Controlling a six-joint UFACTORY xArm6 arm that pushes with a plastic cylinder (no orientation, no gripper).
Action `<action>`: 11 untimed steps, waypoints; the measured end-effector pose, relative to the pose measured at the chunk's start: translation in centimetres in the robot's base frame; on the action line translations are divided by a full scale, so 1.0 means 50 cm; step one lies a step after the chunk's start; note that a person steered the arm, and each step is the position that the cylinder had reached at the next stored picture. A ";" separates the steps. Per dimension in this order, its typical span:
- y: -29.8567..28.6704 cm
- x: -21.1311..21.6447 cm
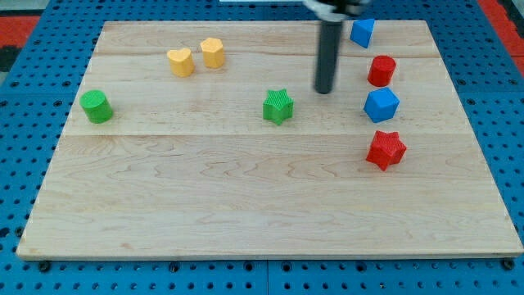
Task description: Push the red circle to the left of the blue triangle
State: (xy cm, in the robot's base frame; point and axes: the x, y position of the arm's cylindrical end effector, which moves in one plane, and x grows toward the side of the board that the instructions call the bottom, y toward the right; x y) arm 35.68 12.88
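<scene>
The red circle [381, 70] stands on the wooden board near the view's right, upper part. The blue triangle [363, 32] lies just above it, slightly left, at the board's top edge. My tip [324, 90] rests on the board left of the red circle and a little lower, with a gap between them. It is below and left of the blue triangle. The rod rises from the tip toward the view's top.
A blue cube-like block [381, 105] sits right below the red circle, and a red star [386, 150] below that. A green star [278, 106] is left of my tip. A yellow heart [181, 61], a yellow hexagon [213, 52] and a green circle [97, 106] lie at the left.
</scene>
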 end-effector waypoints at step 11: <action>-0.001 -0.301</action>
